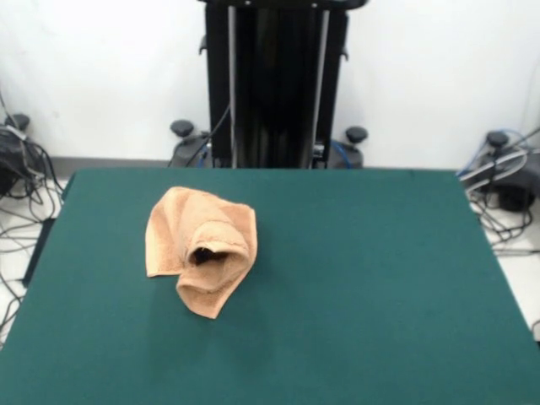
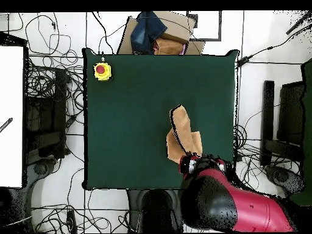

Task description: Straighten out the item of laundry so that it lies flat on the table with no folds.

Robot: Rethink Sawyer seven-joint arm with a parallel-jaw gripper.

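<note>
The peach-orange towel [image 1: 201, 247] was seen crumpled on the green desk [image 1: 363, 278], folded over itself with a dark hollow at its middle, lying nearer the desk's far edge. In the overhead view the red arm [image 2: 234, 204] was seen over the desk's edge just beside the towel. The end effector was empty, but whether it was open or closed could not be told. A yellow box with a red button [image 2: 102, 70] sat at one corner.

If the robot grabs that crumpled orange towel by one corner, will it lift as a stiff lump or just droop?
It will probably droop: the towel already slumps in soft folds on the green table, with one curl forming an open pocket. It looks light and fluffy, so it should lift easily. Pushed, it would likely bunch up rather than slide, since the tabletop looks felt-like.
</note>
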